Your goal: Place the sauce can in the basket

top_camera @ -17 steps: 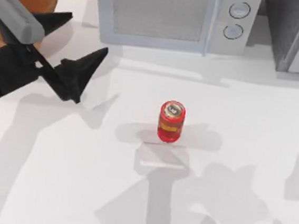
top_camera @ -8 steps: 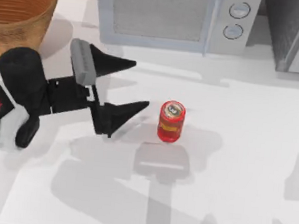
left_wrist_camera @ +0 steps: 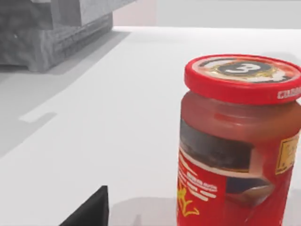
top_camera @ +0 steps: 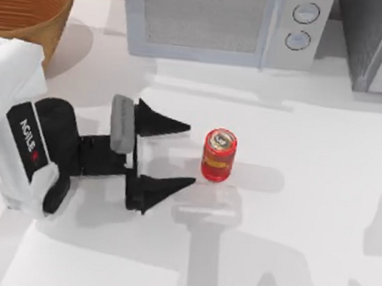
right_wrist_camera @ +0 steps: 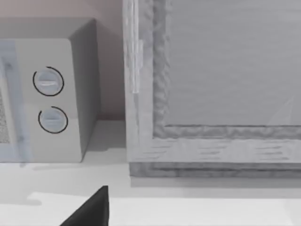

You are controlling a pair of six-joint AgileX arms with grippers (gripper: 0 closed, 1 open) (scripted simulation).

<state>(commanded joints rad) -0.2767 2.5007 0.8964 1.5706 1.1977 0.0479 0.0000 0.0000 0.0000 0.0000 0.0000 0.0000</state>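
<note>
Approach geometry: small red cylindrical sauce can (top_camera: 219,154) with red lid stands upright mid-bench, apart from and at 3 o'clock of the left gripper (top_camera: 188,153), whose released jaws point at it, basket (top_camera: 28,2) at 10 o'clock.

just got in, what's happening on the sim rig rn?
The left end effector is low over the table, fingers open and pointing at the sauce can, which stands upright just past the fingertips, not yet between them. Nothing is gripped. The basket sits at the table's far left corner, behind the left arm. The microwave stands along the back edge. The right end effector is parked facing the grey box-like unit to the right of the microwave.
</note>
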